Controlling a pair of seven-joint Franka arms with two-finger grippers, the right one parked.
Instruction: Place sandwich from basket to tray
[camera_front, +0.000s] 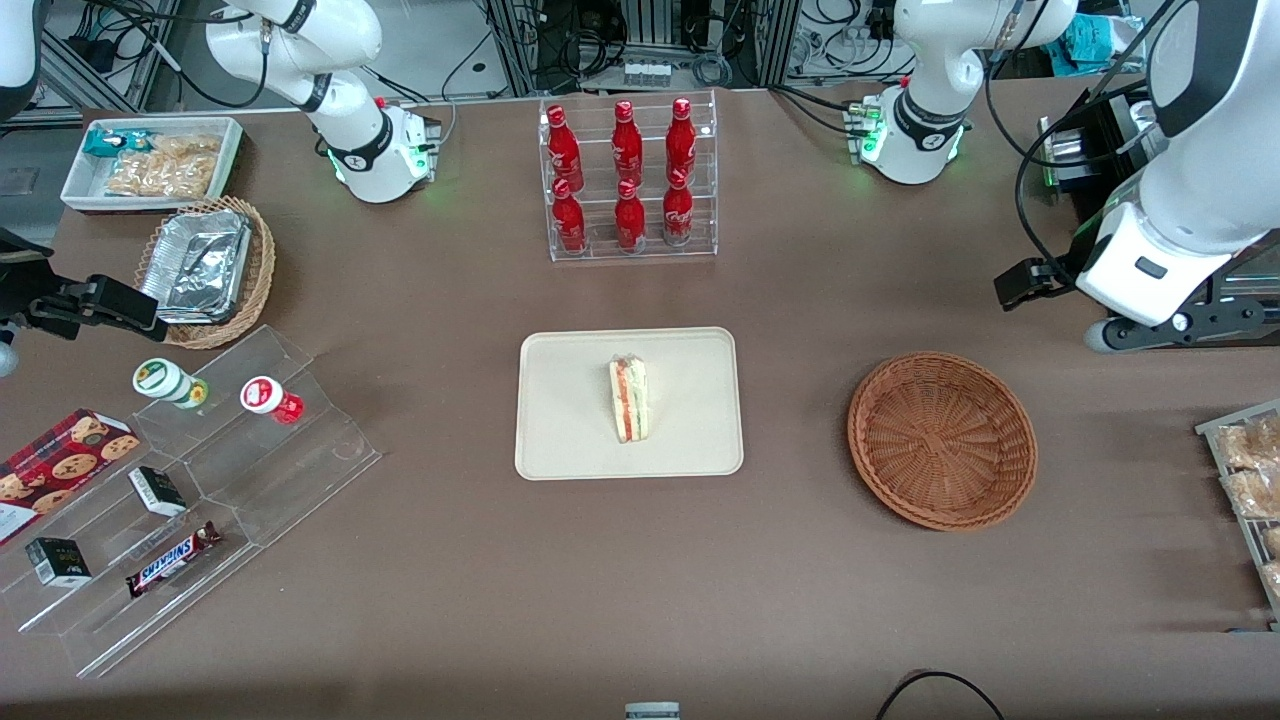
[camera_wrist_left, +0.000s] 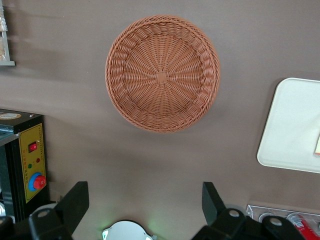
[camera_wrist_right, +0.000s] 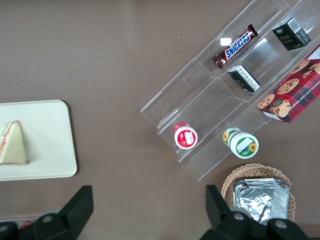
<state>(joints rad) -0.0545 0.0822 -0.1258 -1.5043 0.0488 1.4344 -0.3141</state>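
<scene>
The sandwich (camera_front: 628, 400), a white-bread wedge with red and green layers, lies on the cream tray (camera_front: 560, 440) at the table's middle. The round reddish-brown basket (camera_front: 942, 440) stands beside the tray toward the working arm's end and holds nothing. My gripper (camera_front: 1030, 285) hangs high above the table, farther from the front camera than the basket and apart from it. In the left wrist view the gripper (camera_wrist_left: 144, 192) is open with only bare table between its fingers, and the basket (camera_wrist_left: 162, 72) and a corner of the tray (camera_wrist_left: 295, 125) show. The right wrist view also shows the sandwich (camera_wrist_right: 14, 145).
A clear rack of red bottles (camera_front: 628, 180) stands farther from the front camera than the tray. Toward the parked arm's end are a stepped acrylic stand (camera_front: 200, 480) with snacks, a lighter wicker basket with foil trays (camera_front: 205, 270) and a white bin (camera_front: 150, 160). A snack rack (camera_front: 1250, 480) sits at the working arm's end.
</scene>
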